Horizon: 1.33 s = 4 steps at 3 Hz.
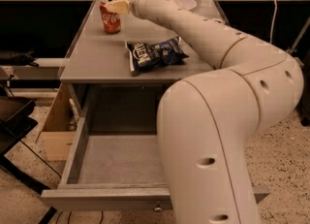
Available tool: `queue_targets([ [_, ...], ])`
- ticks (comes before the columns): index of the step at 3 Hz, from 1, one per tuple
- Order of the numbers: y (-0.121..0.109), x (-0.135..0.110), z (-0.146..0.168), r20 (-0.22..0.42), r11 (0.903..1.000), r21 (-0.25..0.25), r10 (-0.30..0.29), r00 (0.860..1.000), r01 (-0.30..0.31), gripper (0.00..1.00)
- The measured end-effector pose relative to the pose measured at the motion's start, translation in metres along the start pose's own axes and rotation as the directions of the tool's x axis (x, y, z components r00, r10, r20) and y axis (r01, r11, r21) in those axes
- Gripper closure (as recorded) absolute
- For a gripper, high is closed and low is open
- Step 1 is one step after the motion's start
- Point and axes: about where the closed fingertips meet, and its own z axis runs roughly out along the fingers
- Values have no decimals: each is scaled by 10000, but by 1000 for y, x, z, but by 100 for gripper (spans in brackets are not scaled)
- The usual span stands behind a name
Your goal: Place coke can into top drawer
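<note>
Pincer over the worktop, its tip at the rim of the upright coke can just beneath; whether it grips cannot be told. The open top drawer lies well below it.

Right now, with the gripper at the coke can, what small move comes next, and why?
Probably ease the gripper a little left around the coke can for a firm grasp. The can stands upright at a far corner of the cabinet top, the gripper sits only at its upper rim, and the top drawer below already stands open.
</note>
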Motion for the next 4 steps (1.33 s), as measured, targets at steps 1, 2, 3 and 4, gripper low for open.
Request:
queue_targets([
  [1,3,1,17,119,9992,-373,-131,9998,136,0],
  [2,29,-9,26,598,9935,-1122,-108,9981,174,0],
  [3,66,-19,37,1052,9772,-2123,159,9943,68,0],
  [4,66,-13,43,1021,9778,-2094,96,9947,121,0],
])
